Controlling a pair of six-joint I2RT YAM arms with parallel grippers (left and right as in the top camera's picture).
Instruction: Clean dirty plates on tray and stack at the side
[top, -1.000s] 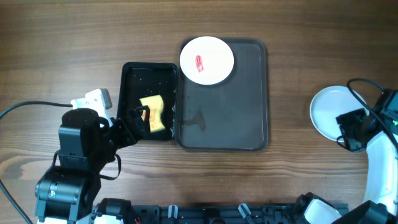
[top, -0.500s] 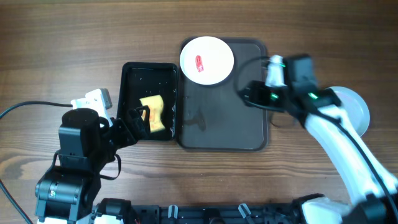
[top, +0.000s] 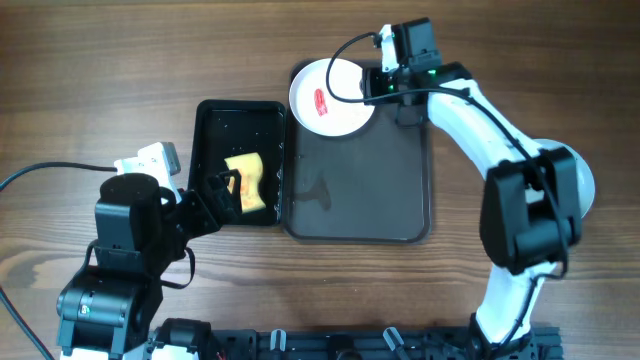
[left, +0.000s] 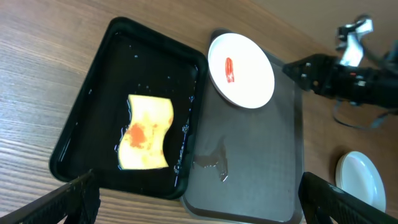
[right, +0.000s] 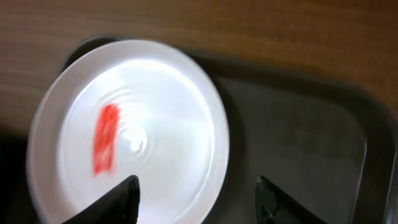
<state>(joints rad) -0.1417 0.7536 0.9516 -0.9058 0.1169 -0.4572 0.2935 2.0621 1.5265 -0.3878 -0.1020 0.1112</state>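
A white plate (top: 330, 97) with a red smear lies on the far left corner of the dark grey tray (top: 360, 190). My right gripper (top: 384, 84) is open at the plate's right rim. In the right wrist view its fingers (right: 199, 202) straddle the rim of the plate (right: 130, 130), touching nothing that I can see. Another pale plate (top: 585, 180) lies on the table at the right, mostly hidden by my right arm. My left gripper (left: 199, 202) is wide open and empty, hovering near the front of the black tub (top: 215, 125).
The black tub left of the tray holds a wet yellow sponge (top: 247, 180) with an orange stain. A small puddle (top: 312, 190) sits on the tray's left part. In the left wrist view the tray (left: 255, 162), plate (left: 242, 71) and sponge (left: 146, 130) all show.
My right arm has swung from the pale plate at the right across the tray to the smeared plate at the far left corner. The left arm has not moved.
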